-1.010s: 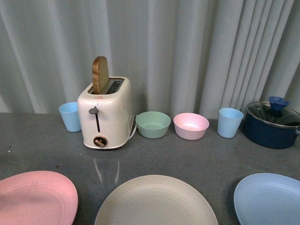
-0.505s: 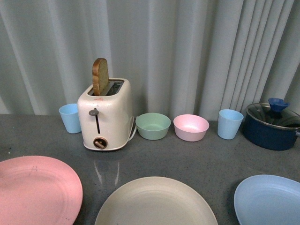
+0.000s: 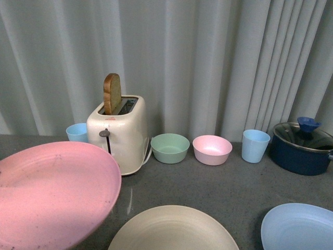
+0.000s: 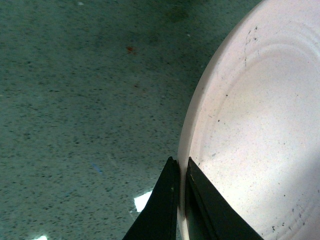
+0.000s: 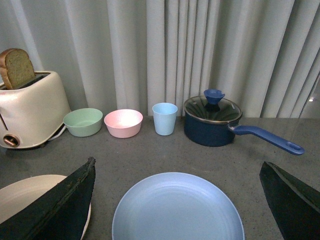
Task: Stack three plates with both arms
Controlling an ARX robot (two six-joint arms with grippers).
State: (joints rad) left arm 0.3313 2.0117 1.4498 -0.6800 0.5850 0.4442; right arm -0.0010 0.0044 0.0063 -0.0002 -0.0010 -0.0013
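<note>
- The left gripper [image 4: 180,162] is clamped on the rim of the pink plate [image 4: 250,125]. In the left wrist view you see one black finger [image 4: 162,200] on each face of the rim, with almost no gap between them.
- In the front view the pink plate [image 3: 52,192] is held clear of the grey countertop [image 3: 229,182] and tilted. It sits low on the left and covers the lower left of the toaster [image 3: 122,135] and the lower part of one blue cup [image 3: 77,132].
- The right gripper [image 5: 177,162] is spread wide and grips nothing. Its two dark fingers [image 5: 55,205] stand well apart on either side of the light blue plate [image 5: 177,210].
- The light blue plate lies flat on the countertop, on the right.
- The cream-beige plate [image 3: 174,229] lies flat between the other two. No plate rests on another.
- Behind the plates you find the toaster with a bread slice [image 3: 112,94] standing in its slot, then a green bowl [image 3: 170,148], a pink bowl [image 3: 212,149], a second blue cup [image 3: 255,146] and a dark blue saucepan [image 3: 302,148] with a glass lid.
- A grey curtain [image 3: 208,62] closes off the back.
</note>
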